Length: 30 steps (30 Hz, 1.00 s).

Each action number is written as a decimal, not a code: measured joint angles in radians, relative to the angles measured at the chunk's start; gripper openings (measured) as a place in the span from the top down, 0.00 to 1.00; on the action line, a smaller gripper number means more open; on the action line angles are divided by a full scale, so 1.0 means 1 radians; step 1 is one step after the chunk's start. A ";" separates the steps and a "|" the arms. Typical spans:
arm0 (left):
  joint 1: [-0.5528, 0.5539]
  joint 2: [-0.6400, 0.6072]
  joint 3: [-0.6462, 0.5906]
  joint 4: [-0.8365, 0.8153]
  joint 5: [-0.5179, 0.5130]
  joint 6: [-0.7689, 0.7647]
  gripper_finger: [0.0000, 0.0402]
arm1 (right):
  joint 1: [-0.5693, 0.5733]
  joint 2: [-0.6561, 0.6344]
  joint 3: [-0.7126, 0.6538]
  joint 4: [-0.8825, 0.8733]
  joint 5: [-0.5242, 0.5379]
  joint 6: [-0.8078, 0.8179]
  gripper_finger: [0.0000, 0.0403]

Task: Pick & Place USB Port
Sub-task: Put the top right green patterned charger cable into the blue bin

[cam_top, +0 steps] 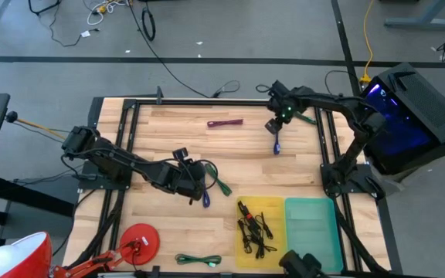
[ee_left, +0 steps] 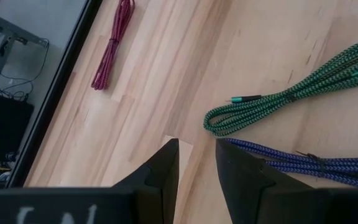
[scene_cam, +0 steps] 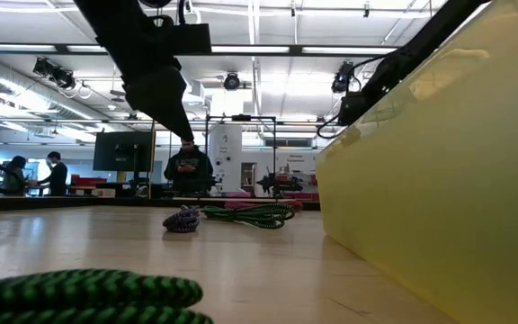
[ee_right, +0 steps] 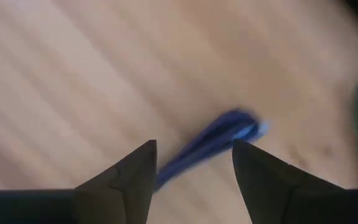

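Hovering just above the blue USB cable well behind the yellow bin, your right gripper is spread wide, holding nothing. Expect it light, limp and floppy; pinch the bundled middle. Your left gripper sits released beside another blue cable, nearer that bin

The table is showing pale wood planks with a smooth, faintly satin finish. The green cable, the blue cable and the maroon cable are wearing braided cloth sheathing, rough and matt. The yellow bin at five o'clock is looking like translucent plastic, glossy-walled. The left gripper fingers are showing matt black plastic.
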 joint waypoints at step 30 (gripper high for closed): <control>0.005 0.000 0.000 0.006 0.022 0.000 0.72 | -0.094 -0.093 -0.009 -0.010 0.135 0.007 0.48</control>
